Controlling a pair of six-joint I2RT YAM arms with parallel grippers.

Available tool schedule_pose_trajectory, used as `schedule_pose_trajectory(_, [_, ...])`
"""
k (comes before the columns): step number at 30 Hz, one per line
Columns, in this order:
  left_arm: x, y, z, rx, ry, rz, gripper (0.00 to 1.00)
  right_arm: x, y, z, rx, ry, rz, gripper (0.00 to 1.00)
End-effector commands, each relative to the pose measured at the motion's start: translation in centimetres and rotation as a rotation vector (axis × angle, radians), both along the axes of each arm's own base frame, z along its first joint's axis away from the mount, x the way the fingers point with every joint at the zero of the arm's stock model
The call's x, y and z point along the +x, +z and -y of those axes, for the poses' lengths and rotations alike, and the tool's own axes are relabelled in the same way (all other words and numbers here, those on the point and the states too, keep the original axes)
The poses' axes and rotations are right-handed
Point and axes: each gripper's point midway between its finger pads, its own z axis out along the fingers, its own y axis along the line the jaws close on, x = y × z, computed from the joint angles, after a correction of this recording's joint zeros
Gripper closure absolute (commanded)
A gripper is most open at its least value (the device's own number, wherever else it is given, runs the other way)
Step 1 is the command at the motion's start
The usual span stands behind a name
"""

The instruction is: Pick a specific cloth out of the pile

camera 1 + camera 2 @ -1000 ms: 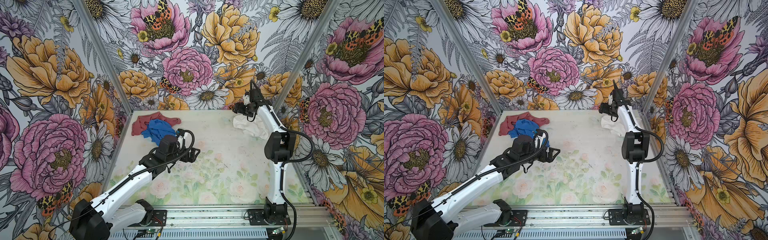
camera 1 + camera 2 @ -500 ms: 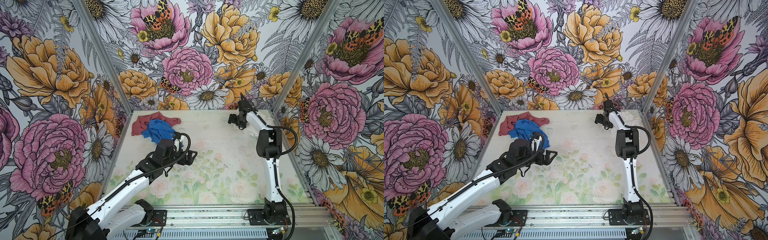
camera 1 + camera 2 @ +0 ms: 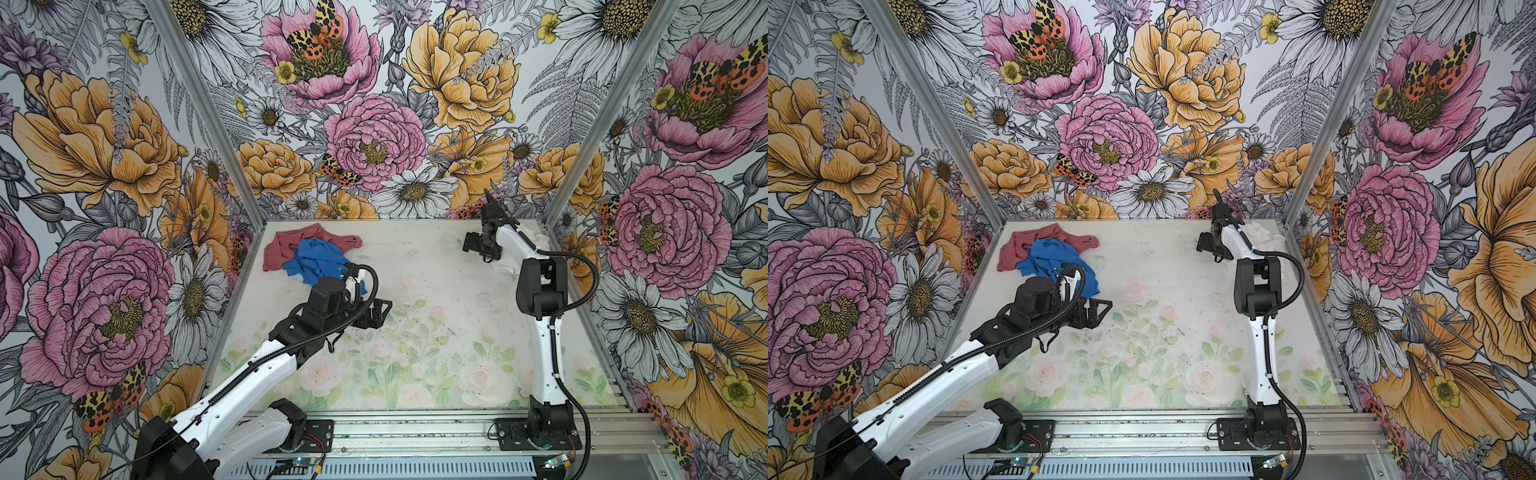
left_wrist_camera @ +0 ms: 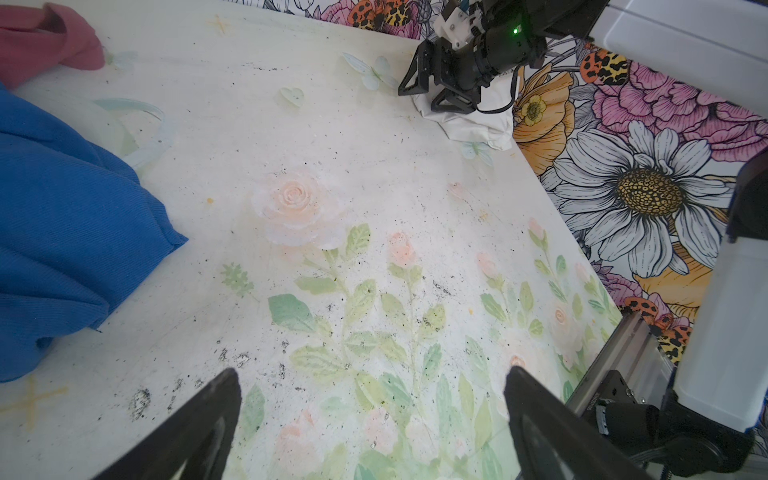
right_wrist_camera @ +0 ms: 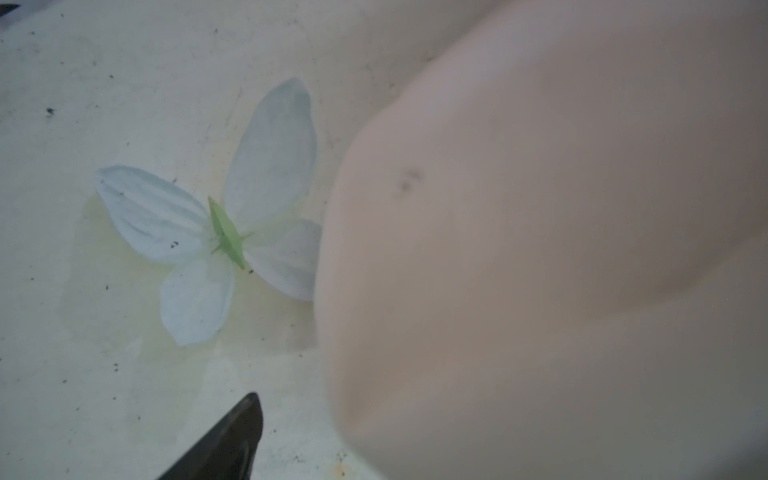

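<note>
White cloth (image 4: pixel 473 124) beside right gripper (image 4: pixel 420 95)

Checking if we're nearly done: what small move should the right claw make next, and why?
Probably lift the right claw clear. It stands open, holding nothing, and the crumpled plain white fabric sheet already lies in the far corner, apart from the pile of dusty-red and bright blue cloths.
</note>
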Motion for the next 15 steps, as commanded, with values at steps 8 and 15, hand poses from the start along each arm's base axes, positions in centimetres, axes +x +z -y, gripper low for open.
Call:
schedule_pose_trajectory(8, [1.7, 3.2, -3.9, 0.014, 0.084, 0.095, 0.01, 1.3, 14.8, -0.5, -0.01, 0.038, 0.284, 0.01])
schedule_pose_trajectory(15, [4.2, 5.8, -10.9, 0.172, 0.33, 0.236, 0.01, -4.5, 20.8, -1.0, -0.009, 0.088, 0.415, 0.01])
